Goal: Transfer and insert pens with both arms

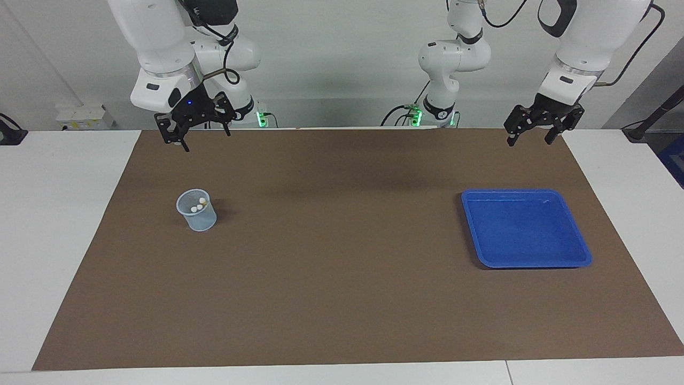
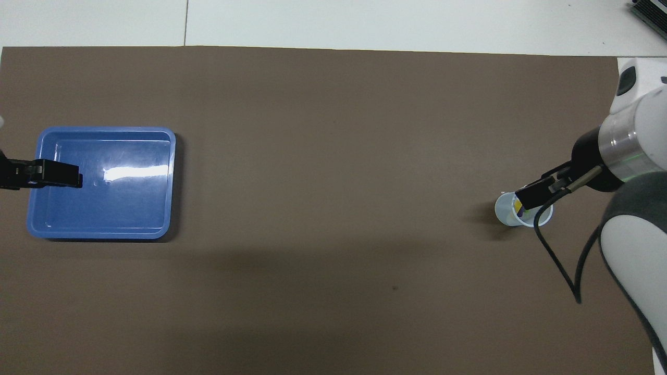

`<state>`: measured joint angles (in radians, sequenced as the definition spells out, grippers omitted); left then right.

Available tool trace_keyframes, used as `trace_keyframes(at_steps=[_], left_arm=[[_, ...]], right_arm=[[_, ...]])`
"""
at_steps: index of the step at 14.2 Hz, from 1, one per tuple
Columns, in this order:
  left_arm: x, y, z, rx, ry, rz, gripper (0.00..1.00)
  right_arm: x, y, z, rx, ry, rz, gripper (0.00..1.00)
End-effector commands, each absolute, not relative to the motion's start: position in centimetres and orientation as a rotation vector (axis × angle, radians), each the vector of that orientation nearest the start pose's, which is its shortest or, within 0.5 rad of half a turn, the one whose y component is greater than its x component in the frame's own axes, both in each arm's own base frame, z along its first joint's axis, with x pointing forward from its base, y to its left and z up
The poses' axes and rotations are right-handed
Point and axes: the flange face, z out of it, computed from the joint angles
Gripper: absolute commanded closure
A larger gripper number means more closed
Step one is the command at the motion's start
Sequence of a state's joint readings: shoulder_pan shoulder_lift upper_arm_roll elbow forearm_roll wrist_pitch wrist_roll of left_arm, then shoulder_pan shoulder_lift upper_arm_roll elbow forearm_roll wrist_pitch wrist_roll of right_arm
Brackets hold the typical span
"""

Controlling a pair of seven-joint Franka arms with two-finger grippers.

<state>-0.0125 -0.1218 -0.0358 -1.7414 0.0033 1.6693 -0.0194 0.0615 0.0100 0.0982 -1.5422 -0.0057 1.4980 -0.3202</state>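
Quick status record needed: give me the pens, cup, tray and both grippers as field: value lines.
pens: three standing in the cup, whitish ends up
cup: upright on the brown mat, toward the right arm's end
blue tray: nothing in it, toward the left arm's end
right gripper: open, holding nothing, raised above the cup's end of the mat
left gripper: open, holding nothing, raised above the tray's end of the mat
task: all pens inserted

Pens (image 2: 519,207) in cup (image 2: 508,214); right end effector (image 2: 534,195) overlapping its rim.
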Motion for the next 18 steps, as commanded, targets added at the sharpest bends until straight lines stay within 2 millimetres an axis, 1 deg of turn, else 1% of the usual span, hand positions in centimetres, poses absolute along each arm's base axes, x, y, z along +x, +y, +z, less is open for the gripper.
trace_keyframes(at_steps=[1,6,8,9,11,14,18], left_arm=[[51.6,-2.1,62.2,-3.148,0.025,-0.062,0.0],[51.6,-2.1,62.2,-3.148,0.025,-0.062,0.0],[51.6,-2.1,62.3,-3.148,0.025,-0.067,0.0],[51.6,-2.1,62.3,-3.148,0.023,-0.07,0.0],[51.7,-2.1,62.2,-3.148,0.025,-0.07,0.0],[51.7,-2.1,62.2,-3.148,0.02,-0.072,0.0],[51.7,-2.1,62.3,-3.148,0.023,-0.077,0.0]], right_arm=[[54.4,8.6,62.7,-3.054,-0.711,0.067,0.0],[54.9,7.8,62.6,-3.072,-0.653,0.053,0.0],[54.9,6.5,62.5,-3.083,-0.591,0.067,0.0],[54.9,6.4,62.6,-3.084,-0.586,0.07,0.0],[54.9,6.3,62.7,-3.08,-0.576,0.079,0.0],[54.8,6.6,62.8,-3.09,-0.486,0.074,0.0],[54.7,6.7,63.0,-3.09,-0.481,0.071,0.0]])
